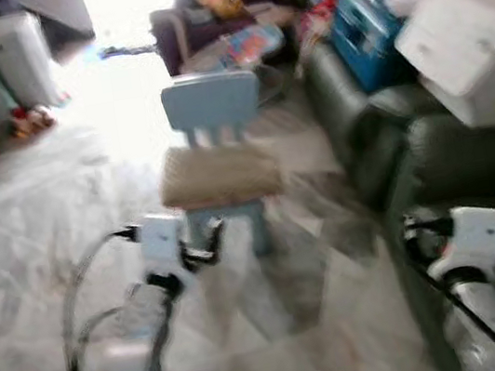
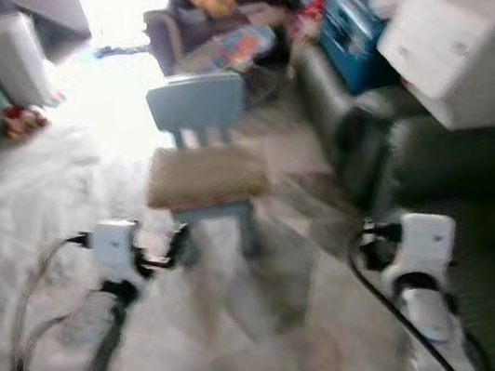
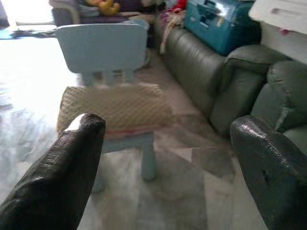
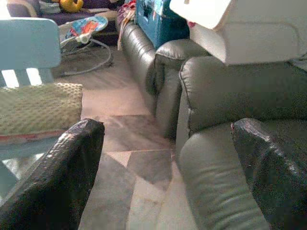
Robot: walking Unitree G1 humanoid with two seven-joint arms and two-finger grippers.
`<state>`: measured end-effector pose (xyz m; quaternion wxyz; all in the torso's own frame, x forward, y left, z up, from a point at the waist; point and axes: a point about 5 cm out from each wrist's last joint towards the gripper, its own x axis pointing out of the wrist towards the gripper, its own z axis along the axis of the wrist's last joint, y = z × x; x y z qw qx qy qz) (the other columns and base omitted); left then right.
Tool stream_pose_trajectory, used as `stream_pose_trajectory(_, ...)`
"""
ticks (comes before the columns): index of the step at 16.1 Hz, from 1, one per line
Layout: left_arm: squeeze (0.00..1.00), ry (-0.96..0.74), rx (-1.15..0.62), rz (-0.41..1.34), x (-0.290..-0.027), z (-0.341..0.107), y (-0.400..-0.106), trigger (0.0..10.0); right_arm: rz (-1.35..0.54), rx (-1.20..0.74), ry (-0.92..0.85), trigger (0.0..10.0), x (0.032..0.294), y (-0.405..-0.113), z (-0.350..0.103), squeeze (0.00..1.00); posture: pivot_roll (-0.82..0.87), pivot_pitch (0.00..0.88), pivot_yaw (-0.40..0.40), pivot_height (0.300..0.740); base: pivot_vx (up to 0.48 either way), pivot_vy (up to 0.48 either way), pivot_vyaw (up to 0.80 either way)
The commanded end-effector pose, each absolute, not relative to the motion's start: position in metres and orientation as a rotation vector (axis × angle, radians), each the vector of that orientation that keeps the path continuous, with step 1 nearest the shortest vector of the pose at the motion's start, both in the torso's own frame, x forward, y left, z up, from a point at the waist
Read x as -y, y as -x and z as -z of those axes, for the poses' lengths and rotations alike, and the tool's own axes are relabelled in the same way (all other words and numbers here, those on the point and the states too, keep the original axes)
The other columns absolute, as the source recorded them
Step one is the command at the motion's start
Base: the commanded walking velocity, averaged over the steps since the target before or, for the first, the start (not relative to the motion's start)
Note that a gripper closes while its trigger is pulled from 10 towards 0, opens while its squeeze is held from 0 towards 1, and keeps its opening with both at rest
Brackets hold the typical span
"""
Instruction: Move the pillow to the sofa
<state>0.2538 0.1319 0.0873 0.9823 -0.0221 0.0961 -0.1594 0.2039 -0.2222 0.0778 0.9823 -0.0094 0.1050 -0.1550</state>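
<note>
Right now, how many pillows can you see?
1. The pillow lies on the small blue chair, ahead of the left gripper. More may be hidden in the sofa clutter.

Two silvery arms end in white boxy wrist housings, black cables looping beside each; the left tool (image 3: 168, 167) and right tool (image 4: 168, 177) carry thick black fingers, seemingly pebble-textured through blur.

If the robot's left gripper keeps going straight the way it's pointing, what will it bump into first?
Most likely the pillow lying on the little blue chair. The open left gripper points right at it, with bare floor between, though blur makes depth uncertain.
</note>
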Motion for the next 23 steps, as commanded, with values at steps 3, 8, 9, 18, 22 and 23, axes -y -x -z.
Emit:
stream_pose_trajectory(3,0.00,0.047,-0.189,0.324,-0.128,-0.090,-0.254,10.0,0.325,-0.203,0.030,10.0,0.228,-0.205,-0.080,0.00,-0.07,0.000,0.014,0.740,0.000,0.000,0.00)
stream_pose_trajectory(8,0.00,0.092,-0.198,0.267,-0.133,-0.089,-0.259,10.0,0.317,-0.203,0.034,10.0,0.227,-0.207,-0.080,0.00,-0.07,0.000,0.001,0.740,0.000,0.156,0.00)
stream_pose_trajectory(9,0.00,0.090,-0.200,0.268,-0.133,-0.089,-0.259,10.0,0.314,-0.204,0.035,10.0,0.227,-0.207,-0.080,0.00,-0.07,0.000,0.001,0.740,0.000,0.480,0.00)
stream_pose_trajectory(18,0.00,0.079,-0.201,0.269,-0.129,-0.090,-0.260,10.0,0.293,-0.185,0.026,10.0,0.224,-0.214,-0.084,0.00,-0.06,0.000,0.001,0.740,0.000,0.469,0.00)
stream_pose_trajectory(22,0.00,0.091,-0.185,0.267,-0.130,-0.094,-0.257,10.0,0.297,-0.194,0.031,10.0,0.224,-0.213,-0.081,0.00,-0.06,0.000,-0.005,0.740,0.000,0.000,0.00)
stream_pose_trajectory(23,0.00,0.066,-0.177,0.280,-0.131,-0.094,-0.257,10.0,0.287,-0.195,0.045,10.0,0.222,-0.214,-0.081,0.00,-0.06,0.000,-0.005,0.740,0.000,0.000,0.00)
